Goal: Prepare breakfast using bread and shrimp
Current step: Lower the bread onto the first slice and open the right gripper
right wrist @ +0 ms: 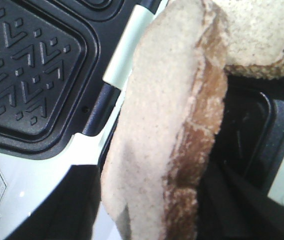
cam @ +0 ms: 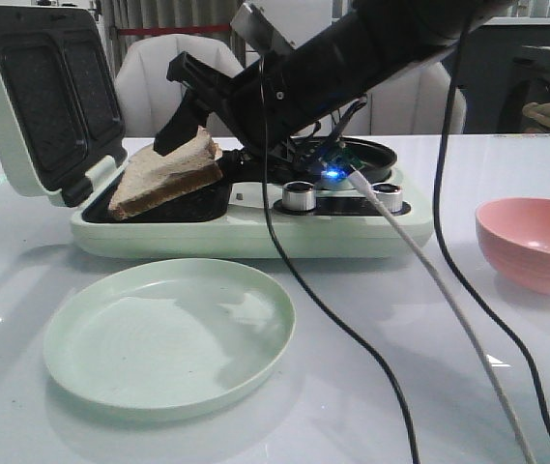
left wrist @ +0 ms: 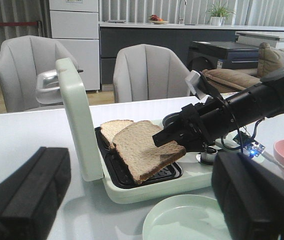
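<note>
Sandwich maker (cam: 246, 232), pale mint plastic shell, sits open on a glossy white table (cam: 23, 174). Its lid (cam: 43, 97) stands upright to the left of the right claw, inner face a dark non-stick plate with embossed chevron pattern.

Right claw (cam: 189, 126), matte black, reaches over the maker's base and lets go of the near slice of bread (cam: 163, 179) at one edge, fingers opening. Slice is tilted, low corner touching the dark ridged lower plate directly below the claw. Crumb is pale beige and porous, crust dark brown and rough. In the left wrist view a second slice (left wrist: 114, 131) lies flat on the plate just behind the tilted one, overlapped by it.

Round mint-green plate (cam: 168, 333), smooth and shallow with a raised rim, sits on the table in front of the maker, below and forward of the claw. Two shiny metal knobs (cam: 299, 196) on the maker's base, just right of the claw, beside a small board with a blue light (cam: 333, 174). Black and white cables (cam: 419, 280) trail down over the table. Pink bowl (cam: 535, 242), smooth rounded wall, well to the right.

Left claw (left wrist: 142, 210): blocky black fingers (left wrist: 24, 197) spread wide apart, holding nothing, well short of the maker. No shrimp visible.
</note>
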`<state>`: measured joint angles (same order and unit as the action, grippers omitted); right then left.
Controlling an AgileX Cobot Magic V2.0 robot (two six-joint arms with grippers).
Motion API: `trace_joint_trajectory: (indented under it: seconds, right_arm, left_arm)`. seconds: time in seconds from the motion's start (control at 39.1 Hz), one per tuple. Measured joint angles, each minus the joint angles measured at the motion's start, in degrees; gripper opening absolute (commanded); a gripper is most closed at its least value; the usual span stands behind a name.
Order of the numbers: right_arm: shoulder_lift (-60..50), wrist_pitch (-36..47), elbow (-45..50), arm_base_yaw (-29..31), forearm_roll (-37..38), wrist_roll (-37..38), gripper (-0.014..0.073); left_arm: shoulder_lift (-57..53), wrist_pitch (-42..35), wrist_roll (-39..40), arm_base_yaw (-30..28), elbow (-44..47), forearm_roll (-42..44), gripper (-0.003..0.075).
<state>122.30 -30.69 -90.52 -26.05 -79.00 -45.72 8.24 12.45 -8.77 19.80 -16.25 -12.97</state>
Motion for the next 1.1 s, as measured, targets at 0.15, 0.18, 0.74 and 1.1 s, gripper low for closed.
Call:
trace_joint_trajectory:
  seconds: [0.15,0.18,0.74,1.1]
  right_arm:
    - [0.00,0.22,0.00,0.00,-0.24,0.00,0.0551]
    - [0.00,0.22,0.00,0.00,-0.34,0.00,0.0551]
    - [0.27,5.96,-3.94,-3.52,2.65,-1.62,0.0549]
    - [0.01,10.60,-3.94,-3.52,17.97,-0.01,0.0549]
  left_arm:
    - [0.00,0.00,0.00,0.00,0.00,0.00,0.0618]
    - [0.00,0.00,0.00,0.00,0.00,0.00,0.0618]
    - [0.00,0.00,0.00,0.00,0.00,0.00,0.0618]
    - [0.00,0.00,0.00,0.00,0.00,0.00,0.0618]
